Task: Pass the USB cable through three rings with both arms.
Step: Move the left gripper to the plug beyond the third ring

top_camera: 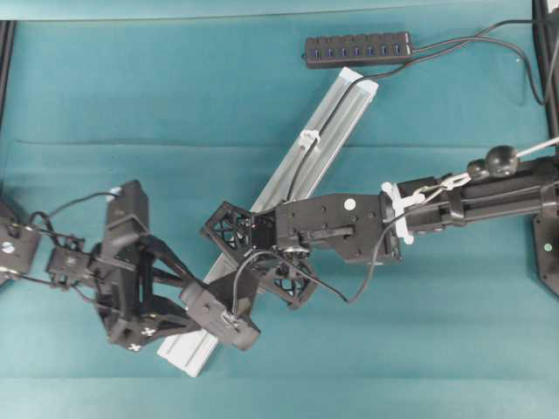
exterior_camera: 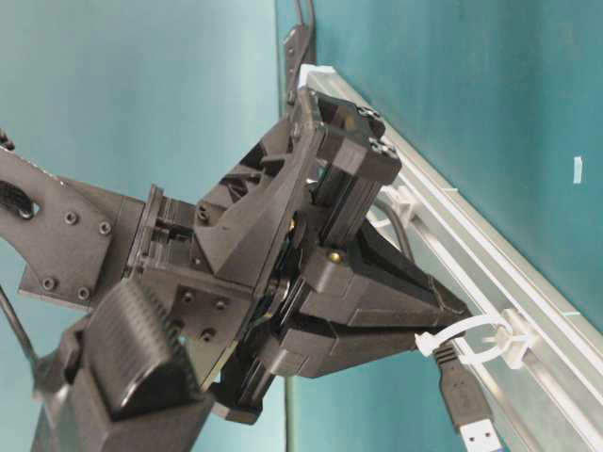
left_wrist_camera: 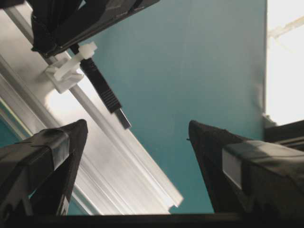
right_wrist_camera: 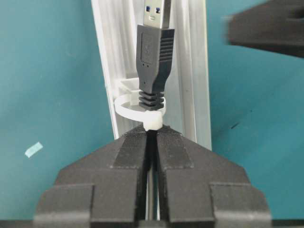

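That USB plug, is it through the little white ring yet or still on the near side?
Through. The plug pokes out past the white ring on the rail, while the right gripper, shut, holds the cable just behind the ring.

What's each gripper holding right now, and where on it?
Right gripper is shut on the cable, gripping the cord just behind the plug, which pokes through a ring. Left gripper is open, holding nothing.
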Motion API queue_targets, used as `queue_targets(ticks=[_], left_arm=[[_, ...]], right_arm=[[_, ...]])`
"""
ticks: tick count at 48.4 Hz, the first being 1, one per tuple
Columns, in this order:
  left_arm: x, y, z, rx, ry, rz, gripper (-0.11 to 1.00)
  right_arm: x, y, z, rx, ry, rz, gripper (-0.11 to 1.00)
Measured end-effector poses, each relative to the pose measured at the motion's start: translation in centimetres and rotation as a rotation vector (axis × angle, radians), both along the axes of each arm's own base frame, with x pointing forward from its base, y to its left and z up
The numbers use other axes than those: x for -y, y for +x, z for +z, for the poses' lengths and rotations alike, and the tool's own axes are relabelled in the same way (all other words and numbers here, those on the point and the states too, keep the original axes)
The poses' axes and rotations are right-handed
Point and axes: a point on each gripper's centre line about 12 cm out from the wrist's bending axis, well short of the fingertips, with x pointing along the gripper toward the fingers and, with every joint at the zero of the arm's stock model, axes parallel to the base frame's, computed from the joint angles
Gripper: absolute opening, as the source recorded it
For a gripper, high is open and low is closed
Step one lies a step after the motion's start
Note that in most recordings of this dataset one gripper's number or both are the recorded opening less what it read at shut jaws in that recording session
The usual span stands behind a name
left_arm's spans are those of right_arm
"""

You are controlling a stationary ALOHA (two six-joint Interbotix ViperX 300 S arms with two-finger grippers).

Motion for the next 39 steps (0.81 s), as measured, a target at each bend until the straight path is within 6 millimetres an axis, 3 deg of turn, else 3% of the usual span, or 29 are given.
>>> queue_targets(ticks=[29, 34, 39], left_arm=[[-0.9, 2.3, -1.7, -0.028, 0.007, 0.040, 0.92], [-0.8, 2.7, -1.8, -0.028, 0.008, 0.040, 0.84], [-0.8, 2.9, -2.0, -0.032, 0.012, 0.038, 0.65]], right_arm=[[0.0, 0.0, 0.0, 0.004, 0.007, -0.013, 0.04], [0.0, 0.0, 0.0, 0.004, 0.007, -0.013, 0.04], [0.0, 0.0, 0.0, 0.004, 0.007, -0.013, 0.04]])
